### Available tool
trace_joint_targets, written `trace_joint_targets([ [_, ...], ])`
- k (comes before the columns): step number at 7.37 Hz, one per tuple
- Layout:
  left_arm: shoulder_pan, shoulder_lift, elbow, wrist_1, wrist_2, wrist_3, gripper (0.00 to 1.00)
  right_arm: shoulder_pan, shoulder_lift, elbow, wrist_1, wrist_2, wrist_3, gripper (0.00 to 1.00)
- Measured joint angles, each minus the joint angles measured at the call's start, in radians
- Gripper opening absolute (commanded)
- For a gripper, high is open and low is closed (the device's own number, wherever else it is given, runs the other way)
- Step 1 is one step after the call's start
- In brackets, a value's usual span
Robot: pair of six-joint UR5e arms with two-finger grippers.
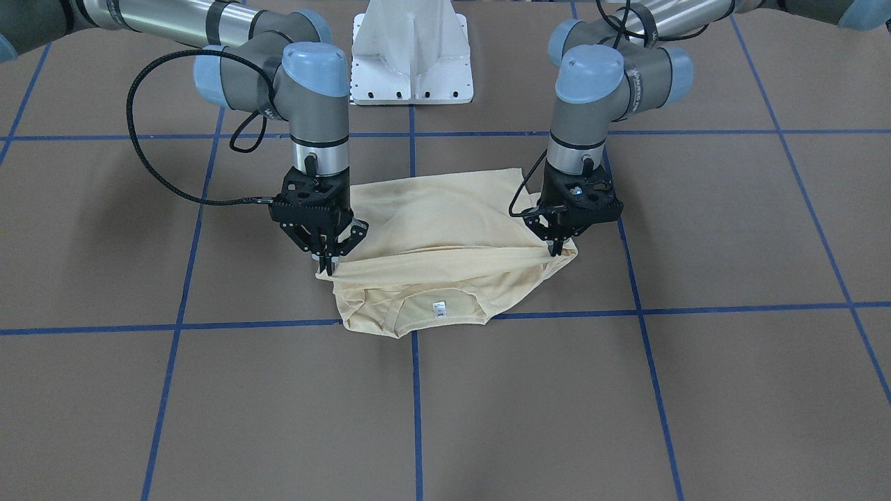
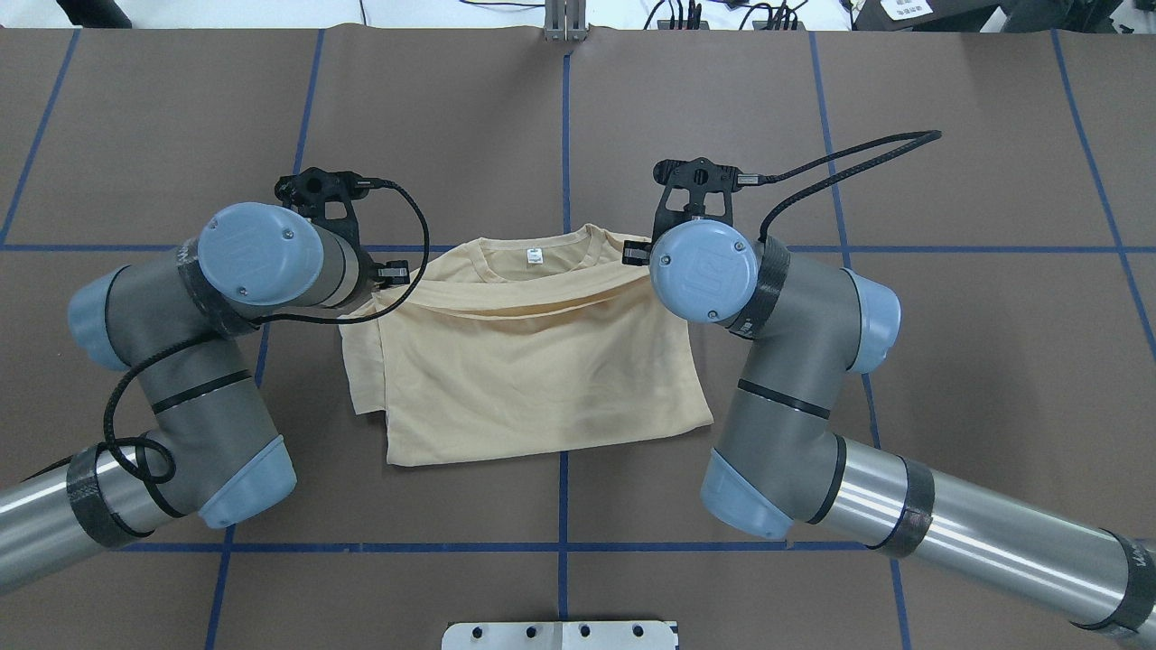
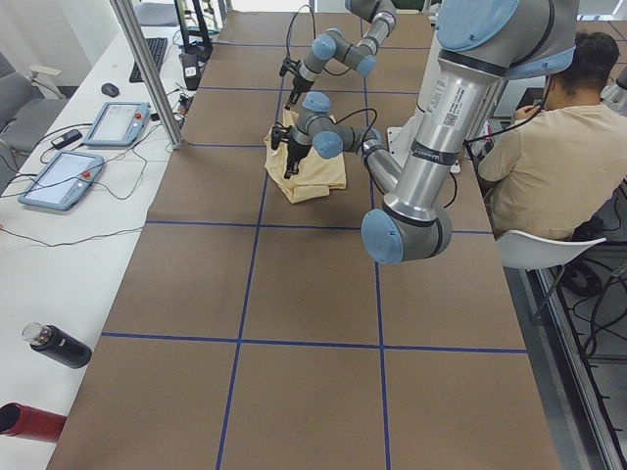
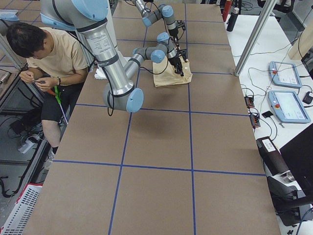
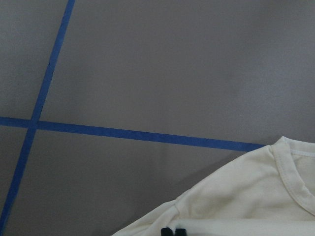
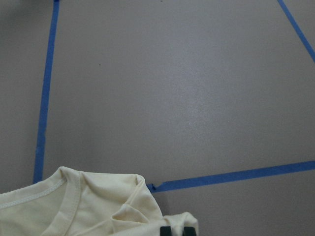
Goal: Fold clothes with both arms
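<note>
The pale cream shirt (image 1: 431, 223) lies partly folded near the table's middle, plain side up. Its collar and small white neck label (image 1: 438, 307) point away from the robot. My left gripper (image 1: 557, 250) is shut on the shirt's edge at one end of a taut fold. My right gripper (image 1: 327, 264) is shut on the other end. The fold stretches between them, slightly above the collar part. In the overhead view the shirt (image 2: 533, 361) shows, but both wrists hide the fingers. Each wrist view shows dark fingertips (image 5: 173, 231) (image 6: 177, 230) close together on cloth.
The white pedestal (image 1: 412, 52) stands behind the shirt at the robot's base. Blue tape lines (image 1: 415, 390) cross the brown table cover. A seated person (image 3: 549, 147) is beside the table. Control tablets (image 3: 59, 176) and a bottle (image 3: 59, 345) lie on a side bench.
</note>
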Motion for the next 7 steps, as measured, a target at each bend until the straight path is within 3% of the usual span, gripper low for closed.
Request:
trace_joint_targets([
  [2, -0.02, 0.01, -0.036, -0.01, -0.006, 0.111, 1.0, 0.036, 0.002, -0.002, 0.005, 0.059, -0.018, 1.0],
  [4, -0.025, 0.073, -0.14, -0.015, -0.051, 0.175, 1.0, 0.081, -0.012, 0.026, 0.01, 0.168, -0.105, 1.0],
  [6, 0.05, 0.161, -0.206, -0.074, -0.079, 0.072, 1.0, 0.093, -0.035, 0.042, 0.039, 0.196, -0.137, 1.0],
  [7, 0.123, 0.185, -0.213, -0.111, -0.051, -0.011, 1.0, 0.094, -0.045, 0.044, 0.059, 0.198, -0.141, 1.0],
])
